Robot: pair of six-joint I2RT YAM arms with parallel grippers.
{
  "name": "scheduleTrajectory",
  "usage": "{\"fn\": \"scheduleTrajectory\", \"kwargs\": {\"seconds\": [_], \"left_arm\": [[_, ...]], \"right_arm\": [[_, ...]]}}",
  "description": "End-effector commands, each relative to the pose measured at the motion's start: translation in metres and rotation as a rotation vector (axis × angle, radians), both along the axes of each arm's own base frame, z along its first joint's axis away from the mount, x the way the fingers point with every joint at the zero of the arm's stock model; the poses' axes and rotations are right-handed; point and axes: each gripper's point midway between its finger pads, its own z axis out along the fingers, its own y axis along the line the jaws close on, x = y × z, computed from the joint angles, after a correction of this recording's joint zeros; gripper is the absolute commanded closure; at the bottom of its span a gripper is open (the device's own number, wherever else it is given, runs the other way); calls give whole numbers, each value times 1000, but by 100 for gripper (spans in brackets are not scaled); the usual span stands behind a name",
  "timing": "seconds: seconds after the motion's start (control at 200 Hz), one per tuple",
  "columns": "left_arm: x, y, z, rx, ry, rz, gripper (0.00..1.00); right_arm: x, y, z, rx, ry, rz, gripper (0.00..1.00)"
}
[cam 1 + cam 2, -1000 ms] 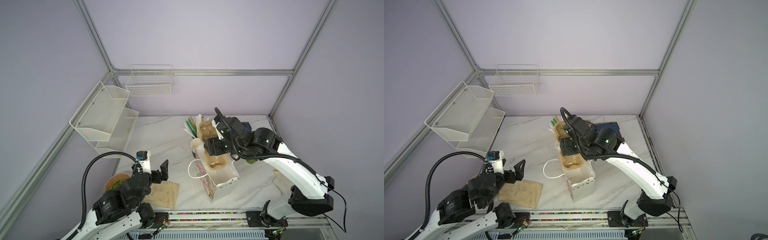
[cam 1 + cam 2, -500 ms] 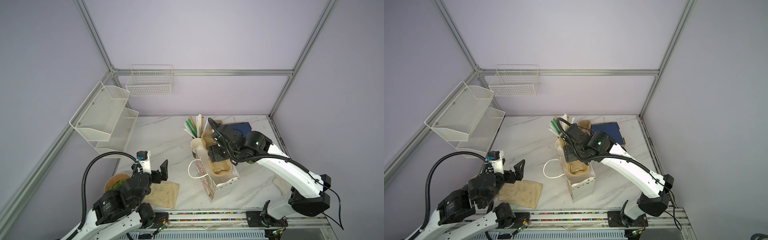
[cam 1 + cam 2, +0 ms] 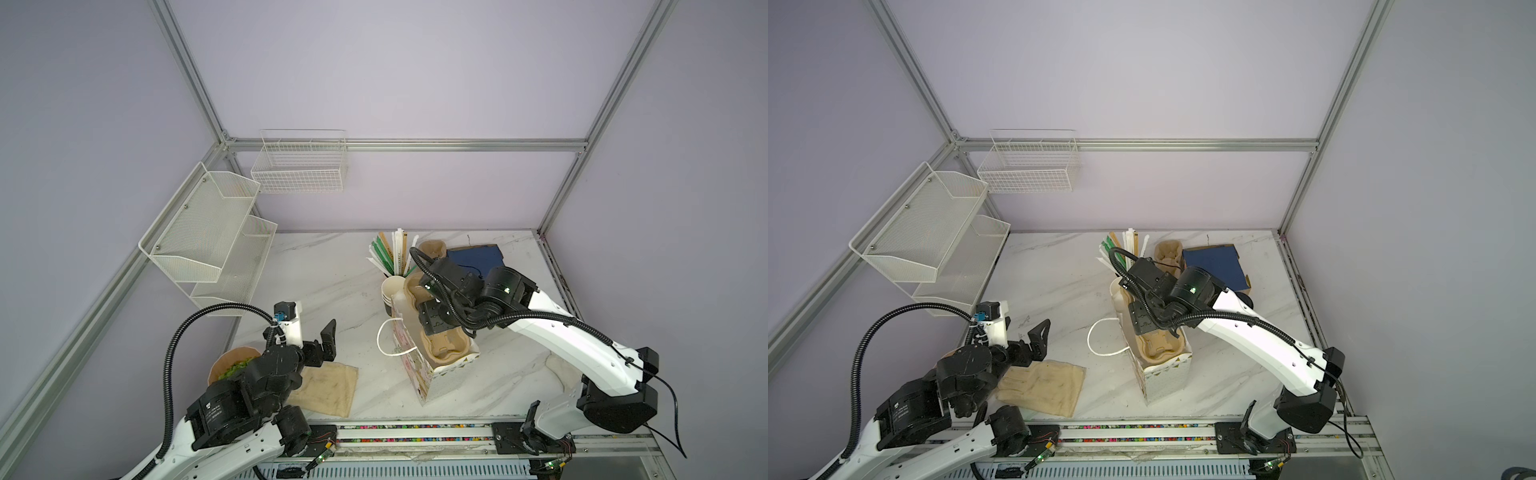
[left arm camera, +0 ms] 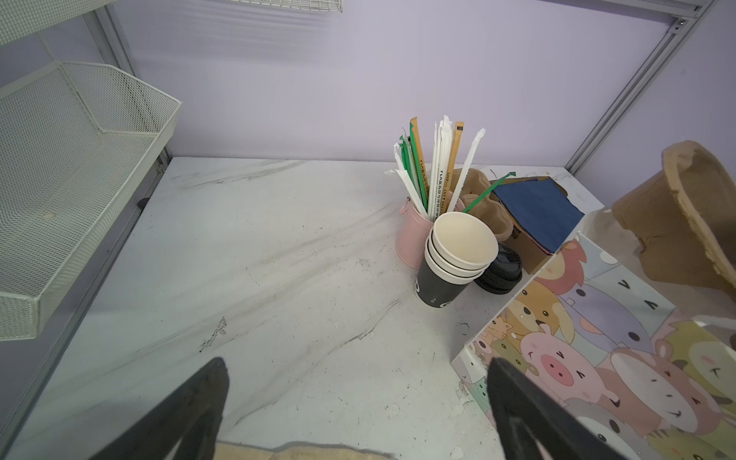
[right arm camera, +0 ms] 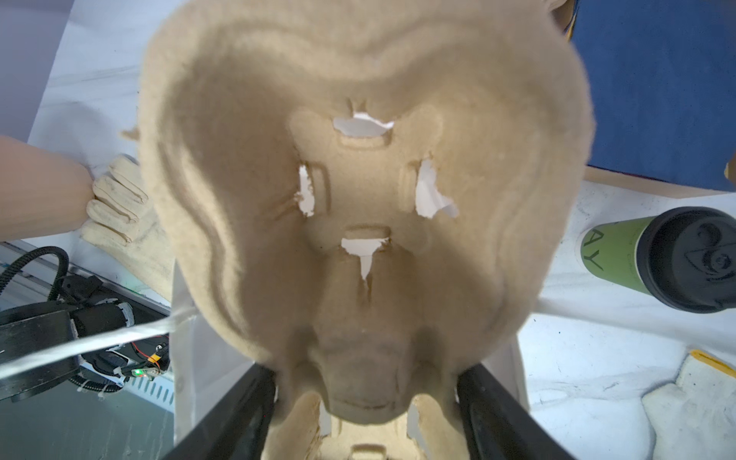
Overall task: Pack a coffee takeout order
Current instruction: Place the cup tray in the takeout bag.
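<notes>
Pulp carrier [image 3: 446, 347] one in bag [image 3: 417, 376], green cup [image 5: 613, 255] one

White marble-look worktop [image 3: 316, 282] is carrying it all. Cartoon-animal printed paper bag [image 3: 1163, 382] is standing upright front-middle. Beige cloth [image 3: 328, 386] is lying flat front-left. Behind the bag, stack of black-and-white paper cups [image 4: 450, 271] is standing just beside pink metal pail of wrapped straws [image 4: 410, 239], black plastic lids [image 4: 500, 275] stacked beside. Brown cardboard box [image 4: 529, 255] topped with navy blue paper napkins [image 3: 1214, 268] is sitting back-right; dark green paper cup with black lid [image 5: 613, 255] is sitting near it.
</notes>
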Motion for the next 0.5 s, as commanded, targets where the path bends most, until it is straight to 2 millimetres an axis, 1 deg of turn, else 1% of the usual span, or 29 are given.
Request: {"fn": "scheduleTrajectory", "kwargs": {"seconds": [0.0,0.07,0.28,0.415,0.495], "left_arm": [[0,3,10,5,-21,4,0],[0,3,10,7,-20,5,0],[1,3,10,12,-20,7,0],[1,2,10,13,-18,5,0],[1,2,10,14,-20,5,0]], "right_arm": [[-12,-4,-8,-25,31,25,27],[-16,0,-13,-35,42,37,27],[-22,-3,-19,-59,60,46,27],[-25,-8,-13,-50,51,40,27],[-26,-10,-17,-58,58,41,27]]}}
